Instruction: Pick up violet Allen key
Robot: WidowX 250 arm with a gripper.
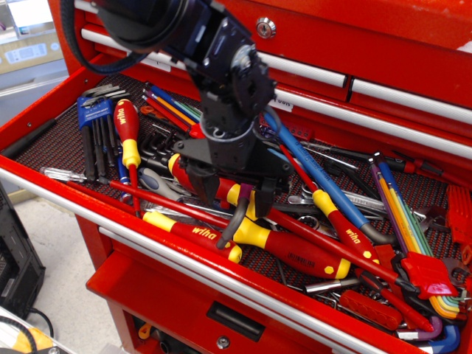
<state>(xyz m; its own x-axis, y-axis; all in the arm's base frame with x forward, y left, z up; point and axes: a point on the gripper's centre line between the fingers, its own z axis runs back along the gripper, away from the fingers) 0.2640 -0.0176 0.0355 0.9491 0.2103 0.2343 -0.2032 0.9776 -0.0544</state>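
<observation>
The violet Allen key (pixel 233 218) lies in the open tool drawer on top of red and yellow screwdrivers. Only its dark grey curved short end shows, pointing down toward the drawer front. Its violet shaft is almost wholly hidden under the gripper. My black gripper (pixel 231 193) is down over the key, its two fingers apart, one on each side of the shaft. I cannot see whether the fingers touch the key.
Red and yellow Wiha screwdrivers (pixel 284 247) crowd under and around the key. A thick long blue Allen key (pixel 313 171) runs to the right of the gripper. A rainbow key set in a red holder (pixel 424 273) is at the right, a blue-holder hex set (pixel 92 118) at the left. The drawer's front rail (pixel 169 254) is close below.
</observation>
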